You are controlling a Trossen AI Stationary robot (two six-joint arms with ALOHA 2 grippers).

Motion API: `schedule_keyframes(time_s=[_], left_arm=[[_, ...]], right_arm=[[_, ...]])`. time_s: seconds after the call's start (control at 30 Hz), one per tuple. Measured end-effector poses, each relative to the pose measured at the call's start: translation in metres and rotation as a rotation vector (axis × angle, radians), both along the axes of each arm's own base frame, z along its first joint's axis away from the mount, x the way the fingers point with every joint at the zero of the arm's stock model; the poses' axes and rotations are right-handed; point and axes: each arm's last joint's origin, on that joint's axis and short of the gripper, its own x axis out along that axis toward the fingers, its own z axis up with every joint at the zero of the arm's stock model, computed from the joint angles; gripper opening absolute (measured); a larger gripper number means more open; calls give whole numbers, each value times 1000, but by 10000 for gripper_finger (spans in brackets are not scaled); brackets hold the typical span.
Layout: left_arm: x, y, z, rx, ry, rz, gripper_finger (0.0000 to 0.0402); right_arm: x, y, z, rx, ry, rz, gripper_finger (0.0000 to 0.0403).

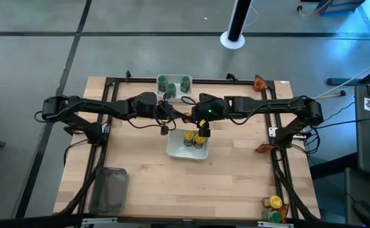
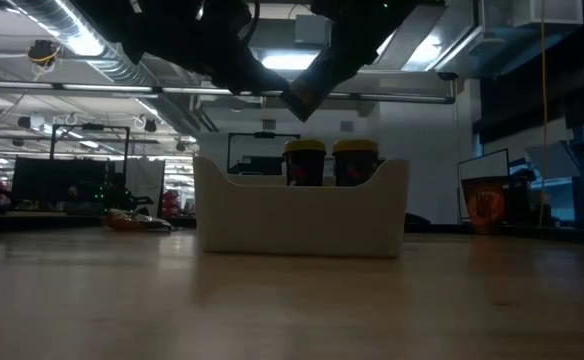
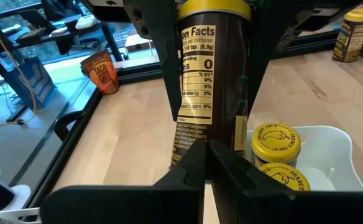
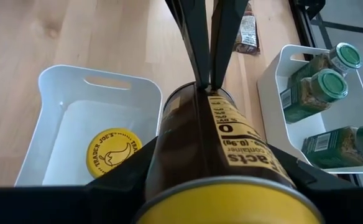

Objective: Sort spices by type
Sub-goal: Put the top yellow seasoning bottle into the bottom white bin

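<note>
Above the white rectangular plastic bowl [image 1: 172, 149] holding two yellow-capped jars [image 1: 189, 137], right gripper [image 1: 201, 132] clamps a dark yellow-capped spice jar [image 4: 214, 163]; left gripper [image 1: 164, 128] beside it, fingers pinched together, empty.

Two jars [image 1: 189, 137] in the near bowl [image 1: 175, 151] — three jars [image 1: 173, 85] in the far bowl [image 1: 173, 96].

From the low view I get a dim scene: ceiling lights [image 2: 82, 40] glare behind the arms, leaving the white bowl [image 2: 300, 215] and the tabletop [image 2: 292, 300] in shadow. My overhead picture is evenly lit. In my right wrist view the yellow-capped jar [image 4: 222, 174] blurs close to the lens.
</note>
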Motion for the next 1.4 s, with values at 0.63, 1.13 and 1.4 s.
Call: schedule_keyframes(time_s=[0.63,1.13,1.4], left_arm=[[-1,2,-2,-3,17,4,1],[-69,-13,28,-40,180,126,4],[-104,-11,13,32,119,204,3]], right_arm=[[2,0,3,7,-37,11,198],[6,2,11,39,-115,49,198],[8,2,16,40,-145,48,198]])
